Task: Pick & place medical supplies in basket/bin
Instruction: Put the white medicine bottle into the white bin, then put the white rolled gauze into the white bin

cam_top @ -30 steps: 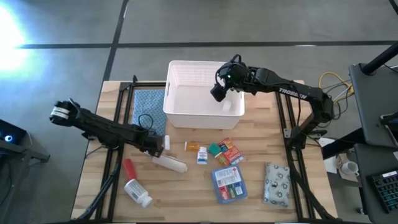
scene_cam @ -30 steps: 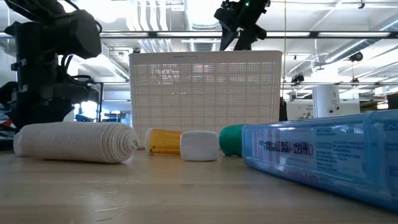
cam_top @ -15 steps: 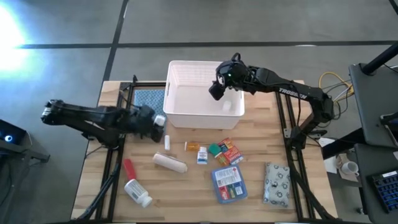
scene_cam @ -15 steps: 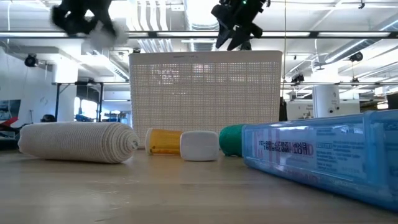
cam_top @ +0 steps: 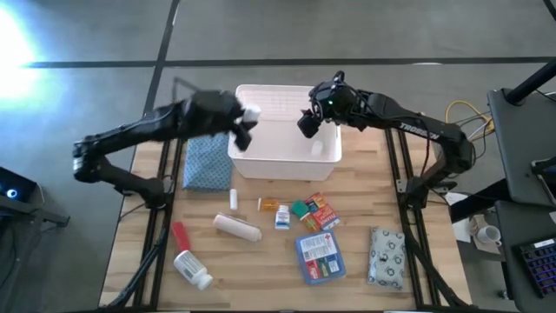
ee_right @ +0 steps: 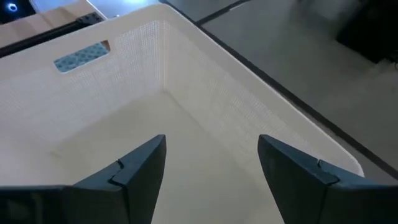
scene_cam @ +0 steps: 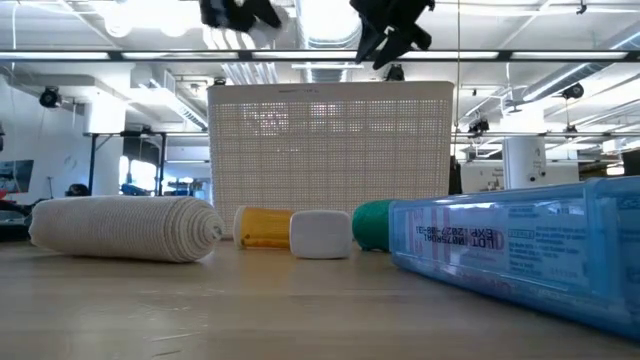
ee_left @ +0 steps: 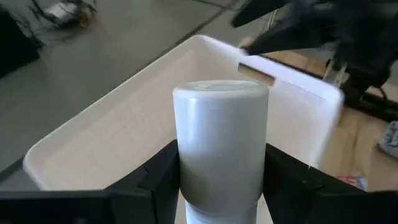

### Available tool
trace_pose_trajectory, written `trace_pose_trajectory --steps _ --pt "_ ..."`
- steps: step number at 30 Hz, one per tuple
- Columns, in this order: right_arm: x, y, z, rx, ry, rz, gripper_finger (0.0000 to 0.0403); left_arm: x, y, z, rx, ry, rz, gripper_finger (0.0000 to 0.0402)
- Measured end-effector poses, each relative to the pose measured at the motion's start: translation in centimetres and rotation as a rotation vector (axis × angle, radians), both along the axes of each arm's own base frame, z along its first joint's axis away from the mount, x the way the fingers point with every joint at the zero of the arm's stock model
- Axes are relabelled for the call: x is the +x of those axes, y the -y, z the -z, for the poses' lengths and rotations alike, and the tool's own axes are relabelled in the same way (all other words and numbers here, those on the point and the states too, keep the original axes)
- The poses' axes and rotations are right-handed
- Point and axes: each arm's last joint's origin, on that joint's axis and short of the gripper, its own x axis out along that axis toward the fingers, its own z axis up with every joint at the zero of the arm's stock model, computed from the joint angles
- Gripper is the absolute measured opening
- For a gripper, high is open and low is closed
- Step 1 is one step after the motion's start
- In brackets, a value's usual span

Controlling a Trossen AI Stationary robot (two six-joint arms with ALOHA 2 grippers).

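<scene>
basket [cam_top: 261, 161]: open top, interior mostly bare; one small white item [cam_top: 316, 149] near its right front corner. left gripper [cam_top: 246, 122] with white bottle [ee_left: 219, 146] over the left rim, right gripper [cam_top: 307, 123], fingers spread, over the right half; free gap between them. bench [cam_top: 417, 243]: supplies crowd the middle front; blue cloth [cam_top: 207, 161] touches basket's left wall; right edge strip bare.

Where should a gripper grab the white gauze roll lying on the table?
Grip the white gauze roll across its middle, coming straight down. It lies flat on its side, a long cylinder with bare table along both long sides, so fingers would likely fit either side of its width.
</scene>
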Motion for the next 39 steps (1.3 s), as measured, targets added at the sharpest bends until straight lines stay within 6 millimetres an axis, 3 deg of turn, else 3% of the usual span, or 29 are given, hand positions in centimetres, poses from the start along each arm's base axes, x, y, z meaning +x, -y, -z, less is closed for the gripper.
trace_pose_trajectory --steps 6,12,15,19,25,33,39 --pt "-1.2 -0.9 -0.4 0.044 -0.017 0.018 0.0251 3.4 -6.1 3.5 -0.003 -0.181 -0.083 0.0213" --pt "-1.7 -1.6 0.1 0.071 -0.08 0.043 0.027 5.1 -7.2 5.9 -0.02 -0.297 -0.061 0.0295" --pt "-1.8 -1.6 0.3 0.083 -0.092 0.055 0.0279 4.4 -6.3 6.3 -0.053 -0.386 -0.038 0.0326" --pt "-1.7 -1.6 0.5 0.086 -0.093 0.063 0.0289 1.8 -3.6 5.3 -0.15 -0.458 -0.106 0.0338" --pt "-1.6 -0.8 0.4 0.058 -0.052 0.099 0.0295 -2.2 0.9 5.1 -0.274 -0.325 -0.293 0.034" --pt "-0.6 0.6 0.2 0.008 0.112 0.126 0.0291 -6.5 5.2 10.4 -0.526 -0.15 -0.475 0.034" --pt "-0.4 0.7 0.0 -0.002 0.141 0.126 0.0295 -8.5 7.5 14.6 -0.658 -0.15 -0.532 0.034"
